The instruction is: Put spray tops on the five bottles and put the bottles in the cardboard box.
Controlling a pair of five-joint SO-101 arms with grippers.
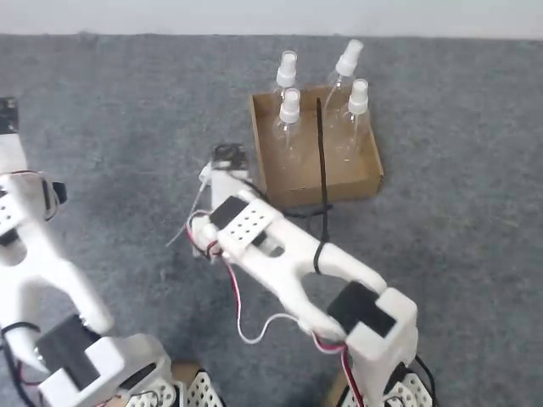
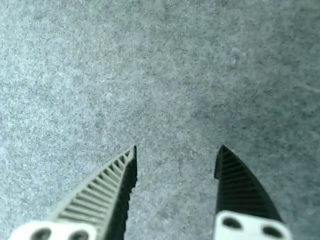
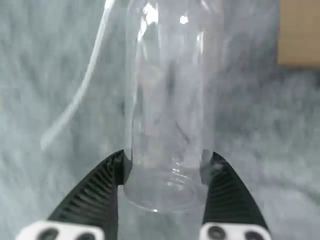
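A clear bottle (image 3: pixel 167 95) without a top lies lengthwise between the fingers of my right gripper (image 3: pixel 167 156), which is shut on it near its base. A thin spray-top dip tube (image 3: pixel 75 100) lies on the carpet beside the bottle. In the high view my right gripper (image 1: pixel 222 182) sits just left of the cardboard box (image 1: pixel 366 174), with the white tube (image 1: pixel 188 216) slanting out beside it. Several bottles with white spray tops (image 1: pixel 290 106) stand upright in the box. My left gripper (image 2: pixel 175 155) hangs open over bare grey carpet, holding nothing.
Grey carpet (image 1: pixel 127 110) covers the whole work area. A black cable (image 1: pixel 322 170) crosses the box and runs along the right arm. The left arm (image 1: pixel 34 246) stands at the near left, far from the box.
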